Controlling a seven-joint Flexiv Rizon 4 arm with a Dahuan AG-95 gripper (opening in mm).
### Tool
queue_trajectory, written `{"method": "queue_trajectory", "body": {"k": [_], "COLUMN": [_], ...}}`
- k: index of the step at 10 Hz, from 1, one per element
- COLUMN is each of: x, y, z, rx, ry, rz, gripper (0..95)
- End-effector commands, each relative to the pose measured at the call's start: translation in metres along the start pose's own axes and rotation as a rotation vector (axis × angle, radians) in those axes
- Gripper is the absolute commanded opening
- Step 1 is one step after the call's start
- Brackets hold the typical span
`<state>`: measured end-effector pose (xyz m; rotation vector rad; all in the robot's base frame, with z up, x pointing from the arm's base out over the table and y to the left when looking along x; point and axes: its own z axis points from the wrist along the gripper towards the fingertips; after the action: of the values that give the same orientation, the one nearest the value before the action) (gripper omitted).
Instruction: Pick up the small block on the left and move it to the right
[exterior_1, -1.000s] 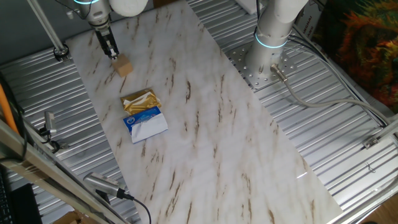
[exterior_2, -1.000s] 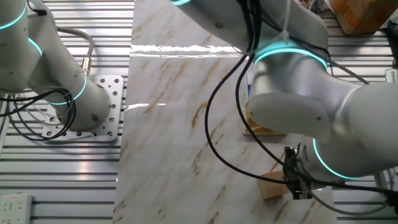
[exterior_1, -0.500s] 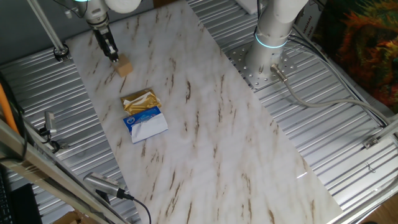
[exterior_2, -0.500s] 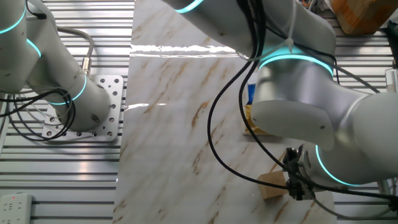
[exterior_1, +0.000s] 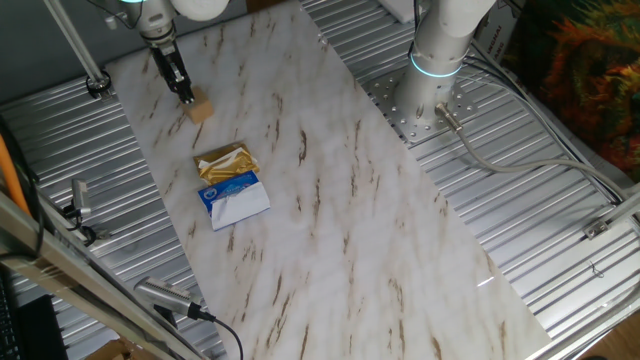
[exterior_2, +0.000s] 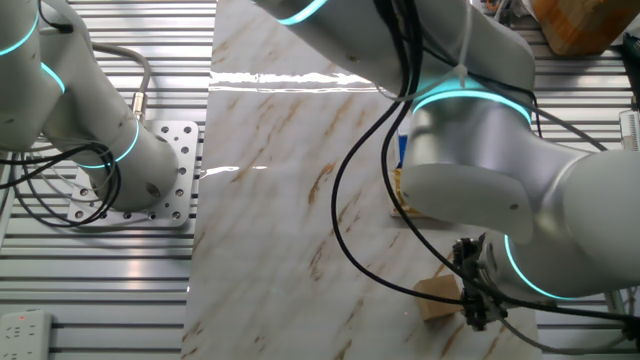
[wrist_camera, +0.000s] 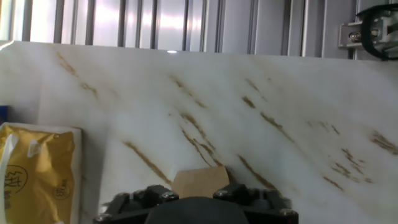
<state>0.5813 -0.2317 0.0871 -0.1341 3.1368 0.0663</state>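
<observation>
Hand view puts the gold packet (wrist_camera: 34, 168) off to my pincer's left and the block (wrist_camera: 200, 181) dead ahead, tucked right at my pincer (wrist_camera: 198, 200). My fingers are apart, not yet pinching the block. From one fixed view my pincer (exterior_1: 186, 96) stands at the block's (exterior_1: 201, 109) far edge, with the block on the marble surface (exterior_1: 330, 190) and my pincer above it. To do this well, I judge I should be square over the cube, low on its flat sides, closing gently before lifting straight up.
</observation>
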Motion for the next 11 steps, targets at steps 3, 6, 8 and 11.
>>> {"method": "queue_trajectory", "body": {"k": [3, 6, 8, 11], "x": [0.0, 0.001, 0.002, 0.005], "y": [-0.001, -0.001, -0.002, -0.002], "z": [0.009, 0.019, 0.027, 0.041], "rx": [0.0, -0.001, -0.001, -0.001], "ry": [0.001, -0.005, -0.002, -0.004], "rz": [-0.006, -0.01, -0.015, -0.021], "gripper": [95.0, 95.0, 95.0, 95.0]}}
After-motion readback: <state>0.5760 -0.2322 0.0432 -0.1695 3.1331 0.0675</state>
